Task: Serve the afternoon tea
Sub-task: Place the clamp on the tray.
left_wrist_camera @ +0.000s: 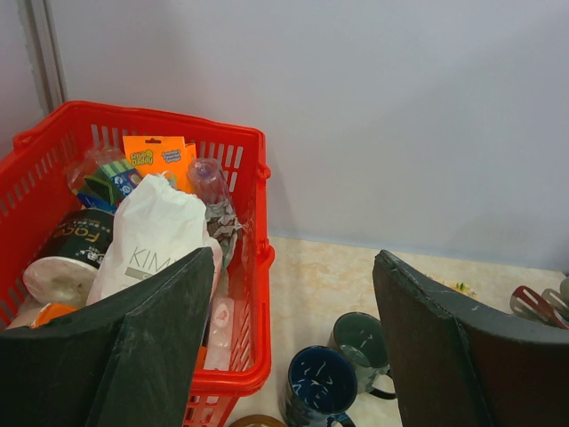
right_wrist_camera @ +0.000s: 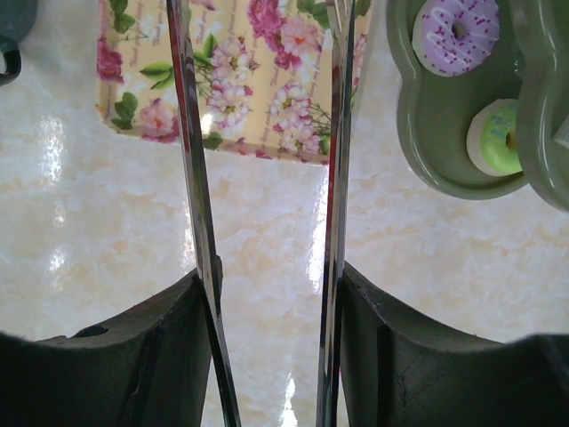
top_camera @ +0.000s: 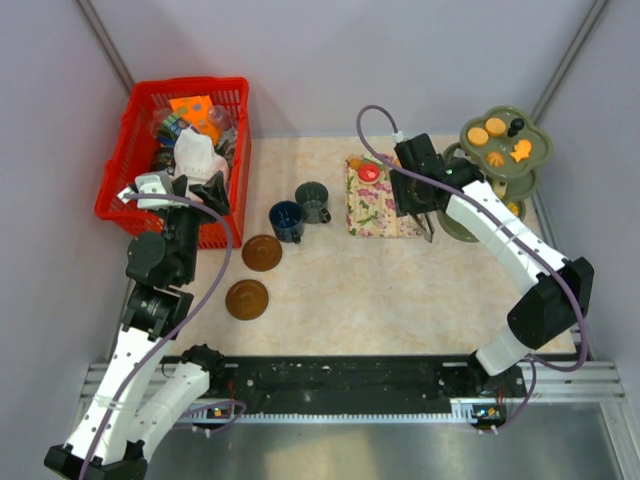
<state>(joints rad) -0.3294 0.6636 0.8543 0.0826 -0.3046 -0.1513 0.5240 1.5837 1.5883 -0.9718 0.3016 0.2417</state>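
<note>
The right pincer [right_wrist_camera: 271, 311] is clamped on thin metal tongs [right_wrist_camera: 197, 178]. The two blades run up the middle of the wrist view, one against each finger and a gap between them. In the top view this pincer [top_camera: 420, 205] sits right of centre, over the right edge of a floral tray [top_camera: 378, 205], with the tongs' tips pointing down the frame. A red pastry [top_camera: 369, 172] lies at the tray's upper left.

Just right of the tray stands the olive-green three-tier stand [top_camera: 545, 145], with orange pastries on its top tier. A purple doughnut [right_wrist_camera: 456, 34] and a green doughnut [right_wrist_camera: 493, 136] lie on a lower tier.

The left pincer [left_wrist_camera: 293, 294] is open and empty, at the right rim of the red basket [top_camera: 125, 170] in the upper left.

On the worktop [top_camera: 400, 290], left of centre, the navy mug [top_camera: 287, 221] and the dark-green mug [top_camera: 313, 201] stand side by side. Two brown saucers [top_camera: 262, 252] lie empty below them.
</note>
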